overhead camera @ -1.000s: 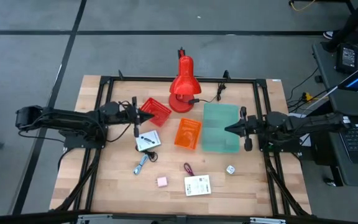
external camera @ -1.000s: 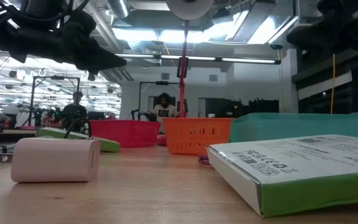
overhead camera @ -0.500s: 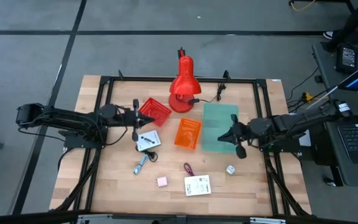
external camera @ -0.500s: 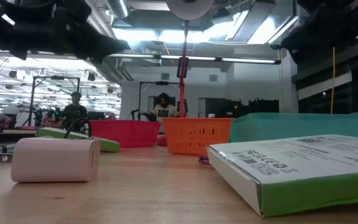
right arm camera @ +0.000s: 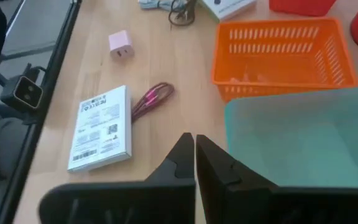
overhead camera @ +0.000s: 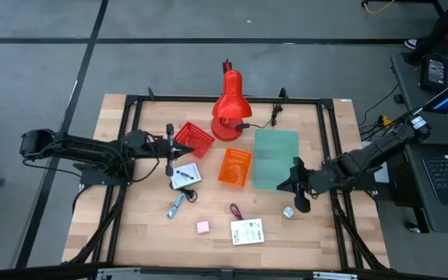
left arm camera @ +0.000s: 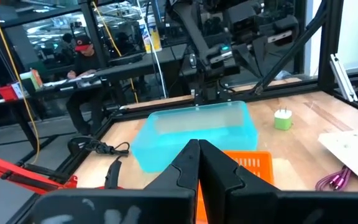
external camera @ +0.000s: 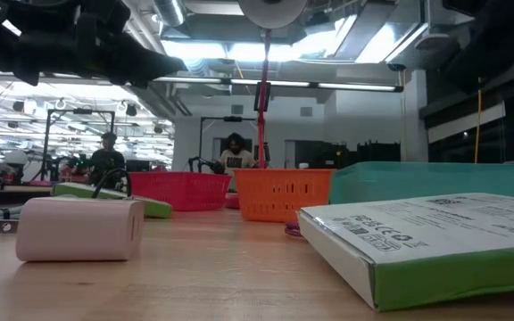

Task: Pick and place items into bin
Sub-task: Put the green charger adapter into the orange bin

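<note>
Two dark claws are hanging over the wooden desk [overhead camera: 138,233] — both with fingers pressed shut and holding nothing. Right claw [overhead camera: 281,185] is sitting at the near edge of the teal plastic bin [overhead camera: 275,159], with the small white-and-green plug charger just beside it and the maroon cord loop [right arm camera: 151,98] and white printed box [right arm camera: 102,126] lying ahead. Left claw [overhead camera: 187,147] is hovering by the red mesh basket [overhead camera: 194,138] — the orange mesh basket [left arm camera: 248,162] is directly ahead of it.

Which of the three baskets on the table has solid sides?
The teal plastic bin, rightmost; the orange mesh basket and red mesh basket have slotted walls.
</note>
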